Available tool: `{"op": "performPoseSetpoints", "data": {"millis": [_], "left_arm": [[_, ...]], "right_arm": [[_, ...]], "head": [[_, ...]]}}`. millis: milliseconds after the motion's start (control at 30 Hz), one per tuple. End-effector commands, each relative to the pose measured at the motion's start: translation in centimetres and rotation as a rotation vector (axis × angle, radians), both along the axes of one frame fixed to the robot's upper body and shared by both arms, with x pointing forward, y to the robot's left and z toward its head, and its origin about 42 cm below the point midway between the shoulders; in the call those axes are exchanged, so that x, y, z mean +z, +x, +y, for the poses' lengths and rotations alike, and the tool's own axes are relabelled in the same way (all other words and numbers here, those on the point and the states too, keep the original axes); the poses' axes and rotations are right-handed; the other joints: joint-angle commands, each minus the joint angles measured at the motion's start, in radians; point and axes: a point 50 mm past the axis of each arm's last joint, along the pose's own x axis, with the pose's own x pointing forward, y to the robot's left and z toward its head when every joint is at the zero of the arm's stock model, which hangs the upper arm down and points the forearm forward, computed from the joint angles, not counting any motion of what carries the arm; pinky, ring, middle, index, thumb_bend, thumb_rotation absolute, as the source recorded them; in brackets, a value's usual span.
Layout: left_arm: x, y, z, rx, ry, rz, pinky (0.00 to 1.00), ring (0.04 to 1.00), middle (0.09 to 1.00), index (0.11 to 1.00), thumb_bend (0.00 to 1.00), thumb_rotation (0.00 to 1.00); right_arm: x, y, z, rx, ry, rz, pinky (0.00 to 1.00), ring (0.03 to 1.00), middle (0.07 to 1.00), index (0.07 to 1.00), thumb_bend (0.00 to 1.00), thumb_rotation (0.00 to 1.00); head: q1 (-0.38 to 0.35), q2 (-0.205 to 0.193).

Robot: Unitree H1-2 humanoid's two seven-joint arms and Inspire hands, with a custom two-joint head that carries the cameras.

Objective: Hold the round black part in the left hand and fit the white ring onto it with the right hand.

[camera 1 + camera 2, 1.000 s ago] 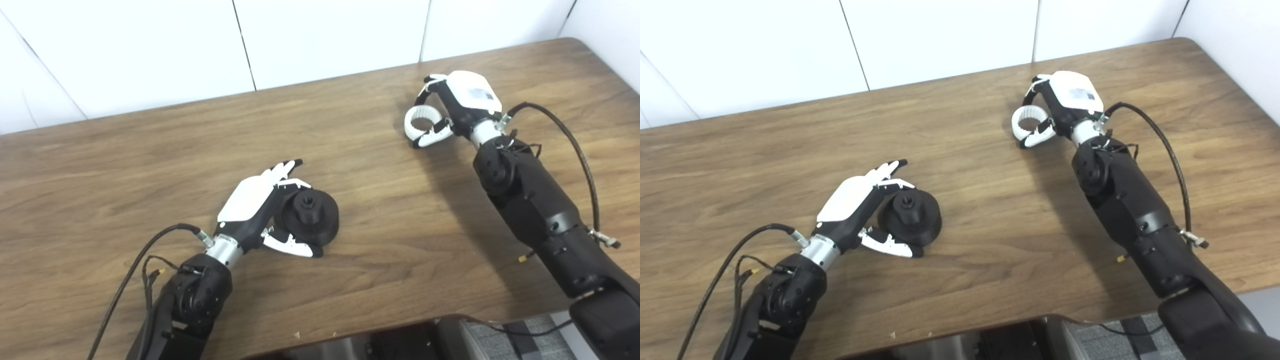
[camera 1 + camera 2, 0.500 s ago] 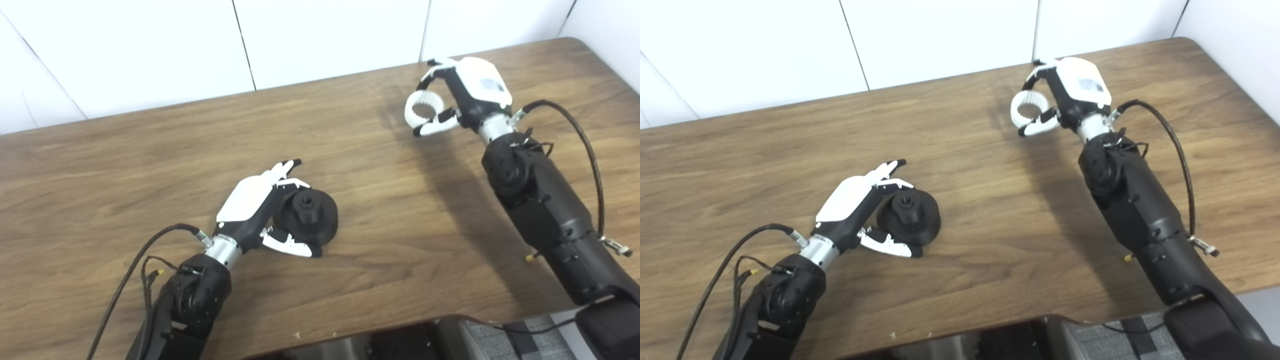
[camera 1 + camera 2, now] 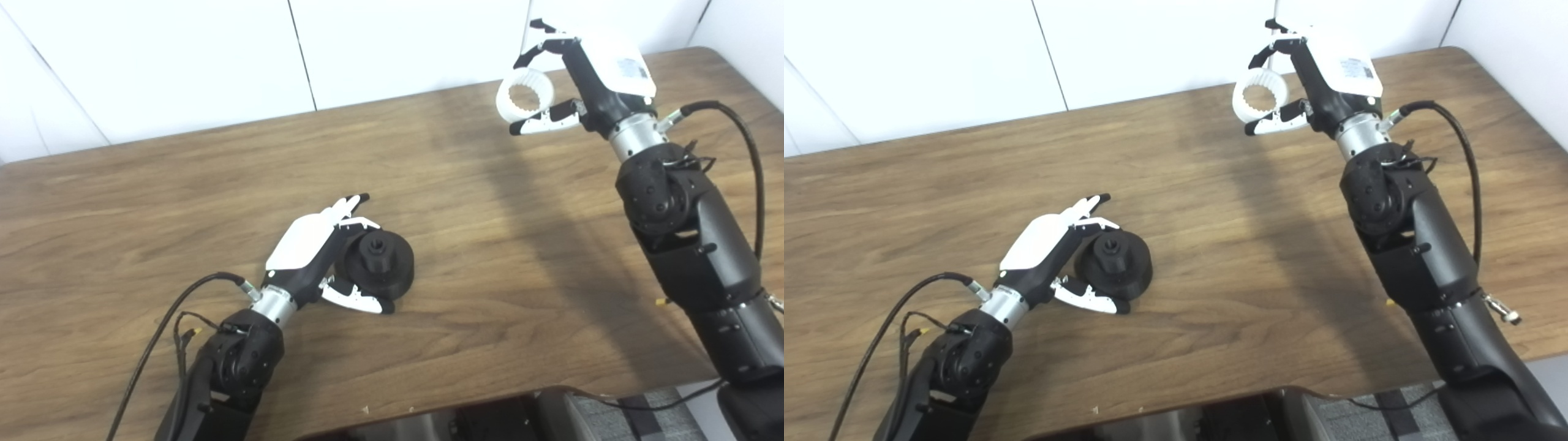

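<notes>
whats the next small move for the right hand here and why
Probably carry the white ring left and toward the robot, until it hangs above the round black part. The right hand has the ring pinched and raised off the table near the far edge, well away from the part. The left hand cups the part, which sits on the table with its hub facing up.

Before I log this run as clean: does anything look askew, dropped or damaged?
Nothing stands out. The right hand holds the white ring aloft; the left hand cups the round black part on the table.
</notes>
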Motion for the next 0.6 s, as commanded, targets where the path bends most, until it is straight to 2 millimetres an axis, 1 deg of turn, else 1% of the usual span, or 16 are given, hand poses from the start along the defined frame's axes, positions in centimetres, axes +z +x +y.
{"op": "performPoseSetpoints", "data": {"millis": [0,33,133,167,267,333,433,567], "left_arm": [[1.5,0.9,0.3,0.021,0.03,-0.055,0.98,1.0,1.0,0.641,0.97,0.3],[1.5,1.0,0.3,0.021,0.029,-0.055,0.98,1.0,1.0,0.64,0.97,0.3],[1.8,1.1,-0.1,0.018,0.023,-0.056,0.98,1.0,1.0,0.64,0.97,0.3],[1.9,1.2,-0.3,0.017,0.02,-0.056,0.98,1.0,1.0,0.64,0.97,0.3],[2.1,1.5,-0.7,0.016,0.015,-0.062,0.99,1.0,1.0,0.639,0.97,0.29],[2.2,1.6,-0.9,0.018,0.015,-0.065,0.98,1.0,1.0,0.636,0.97,0.29],[2.3,1.7,-1.0,0.025,0.012,-0.061,1.0,1.0,1.0,0.632,0.98,0.29],[2.3,1.7,-1.0,0.027,0.013,-0.058,1.0,1.0,1.0,0.632,0.98,0.29]], "right_arm": [[2.2,-0.6,0.7,0.058,0.0,-0.085,0.86,0.864,0.866,0.488,0.52,0.16],[2.2,-0.8,0.9,0.069,0.003,-0.083,0.86,0.861,0.864,0.488,0.52,0.16],[1.9,-1.8,1.7,0.11,0.002,-0.062,0.85,0.855,0.863,0.489,0.52,0.16],[1.7,-2.2,1.9,0.124,0.0,-0.051,0.84,0.852,0.864,0.489,0.52,0.16],[1.3,-3.1,2.4,0.151,0.006,-0.03,0.86,0.854,0.868,0.489,0.52,0.16],[0.9,-3.5,2.8,0.171,0.01,-0.026,0.87,0.851,0.865,0.489,0.52,0.16],[0.1,-4.2,3.7,0.216,0.013,-0.014,0.81,0.839,0.859,0.49,0.52,0.16],[-0.4,-4.9,5.0,0.263,0.029,0.003,0.84,0.85,0.86,0.49,0.52,0.15]], "head": [[0.006,0.008],[0.009,0.01],[0.064,0.028],[0.093,0.037],[0.128,0.054],[0.138,0.058],[0.142,0.059],[0.142,0.057]]}}
